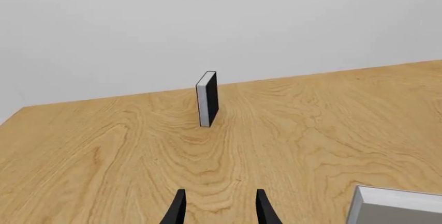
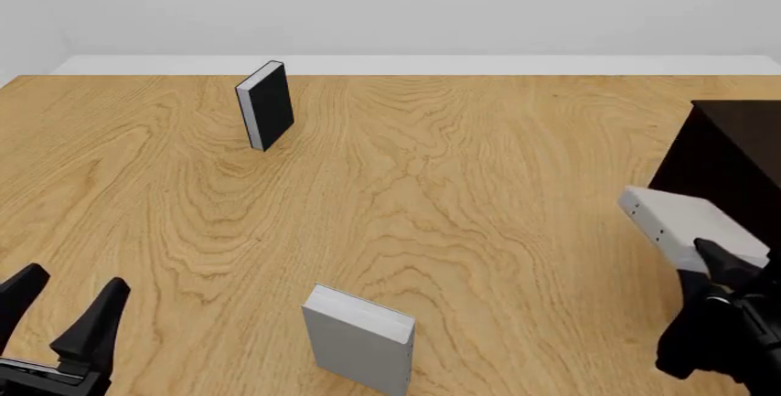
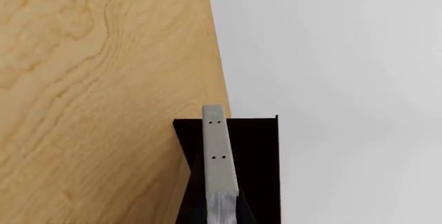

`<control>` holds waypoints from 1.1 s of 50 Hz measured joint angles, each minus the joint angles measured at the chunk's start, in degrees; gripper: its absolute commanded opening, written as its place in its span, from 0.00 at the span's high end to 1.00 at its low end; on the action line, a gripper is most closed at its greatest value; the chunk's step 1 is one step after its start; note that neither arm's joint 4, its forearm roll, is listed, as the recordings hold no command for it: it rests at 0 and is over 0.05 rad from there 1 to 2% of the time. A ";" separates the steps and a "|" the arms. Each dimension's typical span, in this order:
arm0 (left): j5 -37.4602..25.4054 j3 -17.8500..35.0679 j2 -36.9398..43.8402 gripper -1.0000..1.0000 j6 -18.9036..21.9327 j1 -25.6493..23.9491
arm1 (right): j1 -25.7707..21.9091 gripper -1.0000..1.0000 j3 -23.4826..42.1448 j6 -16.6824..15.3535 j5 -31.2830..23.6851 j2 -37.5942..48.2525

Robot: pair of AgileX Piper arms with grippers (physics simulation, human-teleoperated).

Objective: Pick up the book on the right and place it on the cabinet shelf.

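Observation:
My right gripper (image 2: pixel 729 275) is shut on the slim light grey book (image 2: pixel 686 224) and holds it above the table, with the dotted narrow face toward the left. The book is just on the near side of the very dark cabinet (image 2: pixel 730 160) at the table's right edge. In the right wrist view the book (image 3: pixel 217 151) shows edge-on with tiny dark dots, and the cabinet (image 3: pixel 257 162) is right behind it. My left gripper (image 2: pixel 61 318) is open and empty at the near left; its fingers (image 1: pixel 178 209) show in the left wrist view.
A black-covered book with white pages (image 2: pixel 265 103) stands upright at the far left and also shows in the left wrist view (image 1: pixel 207 99). A broader plain grey book (image 2: pixel 358 339) stands near the front middle. The wooden table (image 2: pixel 488 195) spreads between them.

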State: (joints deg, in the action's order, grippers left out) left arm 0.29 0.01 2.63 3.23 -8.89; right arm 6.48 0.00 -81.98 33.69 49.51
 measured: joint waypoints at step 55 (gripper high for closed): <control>-0.49 0.01 0.13 0.00 -0.09 0.07 | 7.50 1.00 0.00 -2.96 25.62 23.28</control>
State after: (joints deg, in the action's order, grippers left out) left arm -0.19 0.03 2.76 3.14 -8.82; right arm 13.98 0.00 -84.94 59.31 72.79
